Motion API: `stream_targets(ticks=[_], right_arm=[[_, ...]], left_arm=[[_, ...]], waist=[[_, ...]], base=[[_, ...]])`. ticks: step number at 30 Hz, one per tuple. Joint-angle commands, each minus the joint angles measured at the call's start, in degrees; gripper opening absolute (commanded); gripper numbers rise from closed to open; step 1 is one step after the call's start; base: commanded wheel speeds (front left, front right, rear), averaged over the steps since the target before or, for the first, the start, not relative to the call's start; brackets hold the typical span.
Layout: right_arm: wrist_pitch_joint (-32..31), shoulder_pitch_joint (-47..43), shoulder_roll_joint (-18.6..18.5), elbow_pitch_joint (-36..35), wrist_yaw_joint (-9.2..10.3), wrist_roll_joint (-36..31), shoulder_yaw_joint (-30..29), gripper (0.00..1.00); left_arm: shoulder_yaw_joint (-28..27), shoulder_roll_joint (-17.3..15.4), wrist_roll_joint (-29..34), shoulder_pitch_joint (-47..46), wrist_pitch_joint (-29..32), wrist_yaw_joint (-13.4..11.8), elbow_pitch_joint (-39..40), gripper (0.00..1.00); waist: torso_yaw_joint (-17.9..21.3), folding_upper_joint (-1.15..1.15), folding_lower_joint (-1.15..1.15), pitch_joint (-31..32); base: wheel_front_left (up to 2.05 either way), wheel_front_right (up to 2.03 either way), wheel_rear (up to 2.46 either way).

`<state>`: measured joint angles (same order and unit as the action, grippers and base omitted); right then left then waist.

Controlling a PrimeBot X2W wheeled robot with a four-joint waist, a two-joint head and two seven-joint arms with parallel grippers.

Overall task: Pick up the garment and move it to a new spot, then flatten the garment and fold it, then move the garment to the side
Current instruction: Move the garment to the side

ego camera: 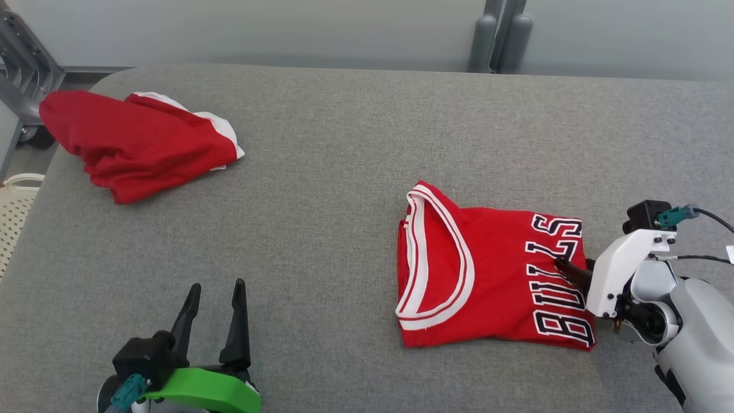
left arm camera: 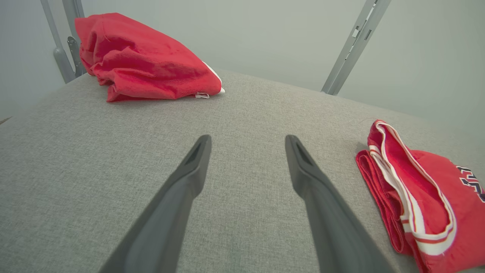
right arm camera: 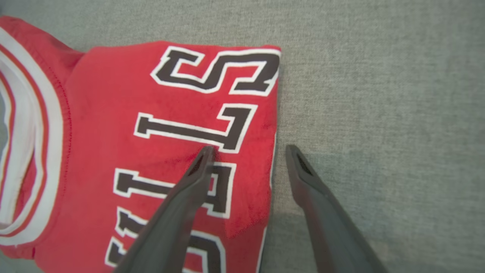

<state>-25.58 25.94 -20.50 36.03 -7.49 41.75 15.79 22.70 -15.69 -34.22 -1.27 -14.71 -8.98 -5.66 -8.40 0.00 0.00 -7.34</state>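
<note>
The garment [ego camera: 493, 269] is a red jersey with white trim and dark lettering, lying folded into a rectangle on the grey table [ego camera: 344, 172], right of centre. My right gripper [ego camera: 573, 269] hangs at its right-hand edge. In the right wrist view this gripper [right arm camera: 250, 149] is open and straddles that folded edge: one finger lies over the lettering of the garment [right arm camera: 151, 113], the other over bare cloth. My left gripper [ego camera: 215, 295] stands open at the lower left, well clear. The left wrist view shows the left gripper [left arm camera: 247, 139] with nothing between its fingers and the garment [left arm camera: 420, 201] off to the right.
A second red garment [ego camera: 137, 143] lies bunched at the table's far left corner, also seen as a red garment [left arm camera: 144, 60] in the left wrist view. A white perforated basket [ego camera: 14, 212] and a metal frame [ego camera: 23, 69] stand beyond the left edge. Grey posts [ego camera: 499, 34] rise behind.
</note>
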Motion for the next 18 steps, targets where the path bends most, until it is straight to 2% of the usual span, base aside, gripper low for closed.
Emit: stream_targets(ticks=[1,2,3,4,10,18], right_arm=[[0.66,0.45,-0.04,0.37,0.01,0.27,0.47,0.45],[1.14,0.7,-0.15,0.62,0.01,0.18,0.75,0.31],[1.48,0.93,-0.19,0.9,0.01,0.17,1.13,0.24],[1.73,1.24,-0.25,1.05,0.01,0.14,1.63,0.0],[3.97,2.98,-2.05,1.95,0.03,-0.55,3.53,0.0],[5.32,5.66,-4.61,1.68,0.05,-1.51,5.63,0.0]], left_arm=[[-0.17,0.0,0.47,-0.89,-0.26,0.34,-0.1,1.0],[-0.21,0.04,0.5,-0.92,-0.29,0.32,-0.19,1.0],[-0.24,0.07,0.53,-0.91,-0.3,0.36,-0.26,1.0],[-0.25,0.11,0.56,-0.87,-0.33,0.37,-0.33,1.0],[-0.21,0.14,0.88,-0.13,-0.39,0.41,-0.3,1.0],[0.29,-0.36,1.6,-0.71,-0.4,0.62,0.29,1.0]], waist=[[-0.05,0.0,0.0,-0.06],[-0.04,0.0,0.0,-0.05],[0.01,0.0,0.0,-0.03],[0.1,0.0,0.0,-0.01],[1.74,0.0,0.0,0.39],[6.94,0.0,0.0,0.22]], base=[[0.0,0.0,0.0],[0.0,0.0,0.0],[0.0,0.0,0.0],[0.0,0.0,0.0],[0.0,0.0,0.0],[0.0,0.0,0.0]])
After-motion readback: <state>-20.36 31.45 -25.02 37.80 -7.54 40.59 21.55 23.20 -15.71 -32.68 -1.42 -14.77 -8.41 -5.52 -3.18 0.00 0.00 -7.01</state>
